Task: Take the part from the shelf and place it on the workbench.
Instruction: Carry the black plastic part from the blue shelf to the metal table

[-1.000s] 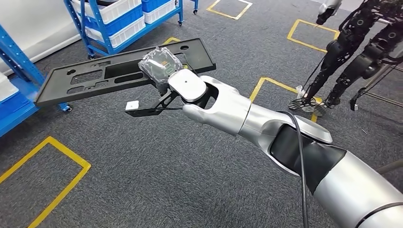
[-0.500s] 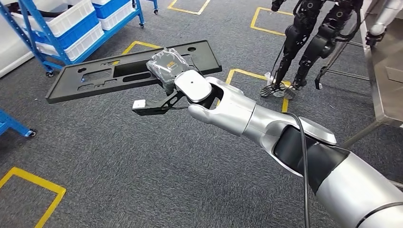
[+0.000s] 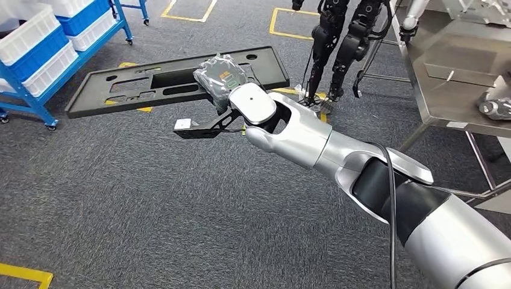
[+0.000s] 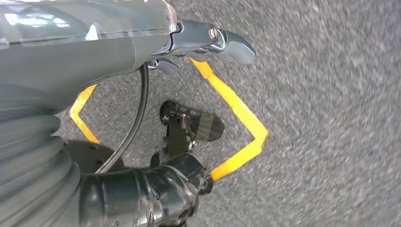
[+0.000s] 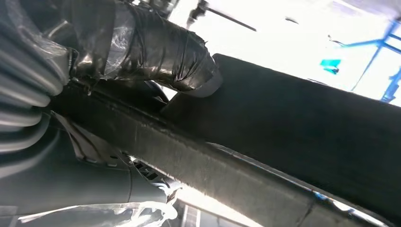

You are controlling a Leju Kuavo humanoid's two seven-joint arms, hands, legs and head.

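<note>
- Right hand (image 3: 224, 81), wrapped in clear plastic, grips the long black part (image 3: 150, 84) near its right end, holding it roughly level in the air above the grey carpet floor (image 3: 150, 205).
- Left hand (image 4: 208, 40) hangs over the floor beside yellow tape (image 4: 241, 113); whether it is open or closed I cannot tell.
- Steel tabletop (image 3: 458, 66) stands at the far right, well apart from the part.
- Blue shelf (image 3: 36, 54) with white bins stands far left.

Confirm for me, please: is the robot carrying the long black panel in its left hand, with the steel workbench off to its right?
Not quite: the right hand holds the long black panel, as the head view shows with the arm entering from the right. The steel workbench does stand to the right.
</note>
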